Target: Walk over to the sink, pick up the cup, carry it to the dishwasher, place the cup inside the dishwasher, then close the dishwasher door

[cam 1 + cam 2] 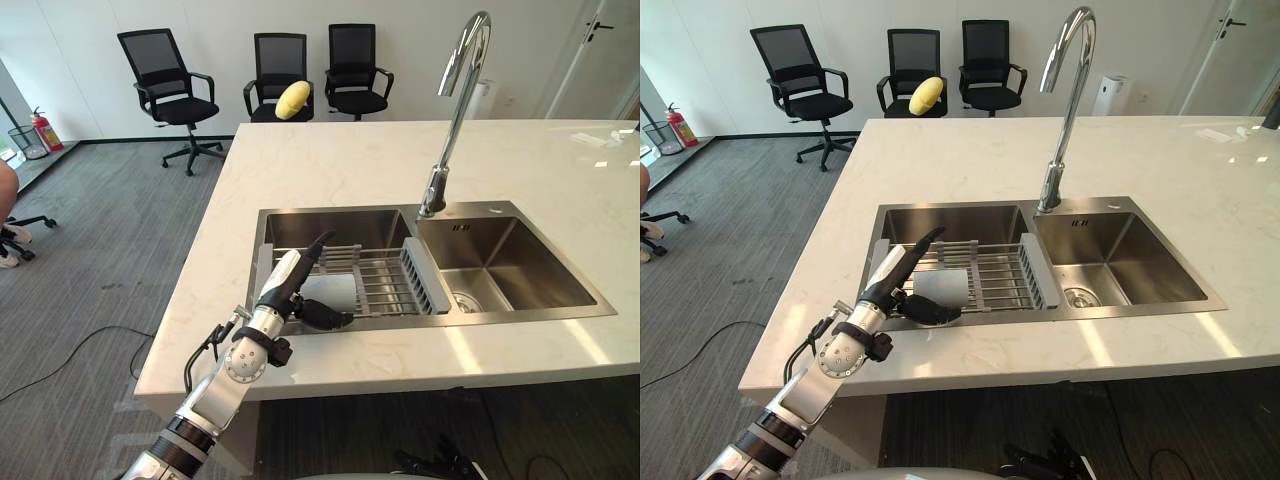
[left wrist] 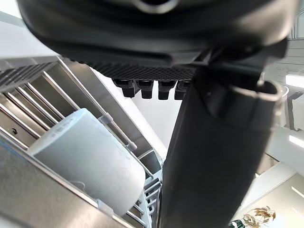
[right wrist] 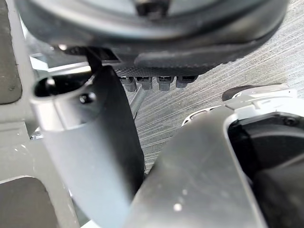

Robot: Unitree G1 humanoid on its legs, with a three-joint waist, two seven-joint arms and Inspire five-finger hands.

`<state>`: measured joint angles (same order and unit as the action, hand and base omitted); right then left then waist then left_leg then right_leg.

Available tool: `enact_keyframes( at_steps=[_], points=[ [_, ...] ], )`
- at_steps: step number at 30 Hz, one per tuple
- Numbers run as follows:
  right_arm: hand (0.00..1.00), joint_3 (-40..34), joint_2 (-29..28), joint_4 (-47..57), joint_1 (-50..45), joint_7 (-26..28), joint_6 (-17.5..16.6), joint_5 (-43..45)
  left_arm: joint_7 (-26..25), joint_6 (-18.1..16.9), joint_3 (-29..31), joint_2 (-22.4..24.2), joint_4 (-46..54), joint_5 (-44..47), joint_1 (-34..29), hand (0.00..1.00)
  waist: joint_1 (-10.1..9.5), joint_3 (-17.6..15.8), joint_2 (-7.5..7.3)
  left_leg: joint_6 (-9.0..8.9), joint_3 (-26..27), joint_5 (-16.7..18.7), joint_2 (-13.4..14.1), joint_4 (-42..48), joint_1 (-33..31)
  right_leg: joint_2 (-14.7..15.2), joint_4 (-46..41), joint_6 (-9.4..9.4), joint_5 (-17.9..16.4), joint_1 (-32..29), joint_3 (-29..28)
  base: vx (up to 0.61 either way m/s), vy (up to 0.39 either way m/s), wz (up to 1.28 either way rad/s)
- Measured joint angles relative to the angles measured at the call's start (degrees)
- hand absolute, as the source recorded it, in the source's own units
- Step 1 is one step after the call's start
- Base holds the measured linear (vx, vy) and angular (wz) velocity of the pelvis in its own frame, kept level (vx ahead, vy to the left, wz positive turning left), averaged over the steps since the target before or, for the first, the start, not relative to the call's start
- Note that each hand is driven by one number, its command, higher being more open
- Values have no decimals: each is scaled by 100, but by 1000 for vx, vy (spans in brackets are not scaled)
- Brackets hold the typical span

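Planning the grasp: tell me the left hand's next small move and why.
Probably move the left hand closer to the cup. The cup lies on its side on the rack in the sink. It seems to sit beyond the open hand, not yet between its fingers and thumb, and nothing grips it yet, so moving closer looks like the natural step before closing.

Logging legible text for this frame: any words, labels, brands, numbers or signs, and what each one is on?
No text can be read in these views.
Cup: faint grey marks on its side, too blurred to read.
Sink: a small dark mark on the right basin's back wall, too small to read.
Fire extinguisher: its label is too small to read.
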<state>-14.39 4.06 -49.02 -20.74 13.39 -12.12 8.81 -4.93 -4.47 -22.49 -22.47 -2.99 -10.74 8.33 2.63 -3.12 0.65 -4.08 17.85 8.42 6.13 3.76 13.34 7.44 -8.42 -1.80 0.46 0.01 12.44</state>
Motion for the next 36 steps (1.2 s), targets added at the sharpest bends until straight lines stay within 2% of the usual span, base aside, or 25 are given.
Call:
enact_keyframes(
  at_steps=[4,11,19,24,28,36],
  points=[
    [100,-7,0,26,-9,37,28,-1,7,4,20,-129,-32,4,132,100,10,-41,-8,-1,6,-5,-2,-34,33,2,0,-3,-3,25,-5,-20,-1,0],
    [100,-58,2,225,-87,95,35,-15,111,62,116,-108,-214,230,241,100,97,-48,-1,-4,26,-7,-1,-51,43,5,-15,-6,-4,11,-31,-5,1,-1],
    [100,-108,-1,384,-258,153,36,-18,151,120,250,-103,-214,317,638,100,102,-50,-4,13,70,5,-16,-42,74,43,-103,-48,-34,-20,-87,0,3,-2],
    [100,-106,2,515,-293,177,57,-17,481,142,311,-98,-214,410,721,100,107,-48,-6,29,103,19,-40,-17,72,71,-187,-66,-53,-74,-138,-14,5,-3],
    [100,-106,4,534,-353,192,80,-17,718,298,344,-105,-252,414,775,100,112,-48,-5,33,138,21,-51,-16,69,93,-220,-69,-56,-110,-173,-10,6,-4],
    [100,-97,0,794,-447,191,88,5,896,294,338,-169,-289,459,805,100,129,-55,-16,28,241,39,-42,-22,51,41,-202,-64,-52,-184,-264,-1,-2,-6]
  ],
)
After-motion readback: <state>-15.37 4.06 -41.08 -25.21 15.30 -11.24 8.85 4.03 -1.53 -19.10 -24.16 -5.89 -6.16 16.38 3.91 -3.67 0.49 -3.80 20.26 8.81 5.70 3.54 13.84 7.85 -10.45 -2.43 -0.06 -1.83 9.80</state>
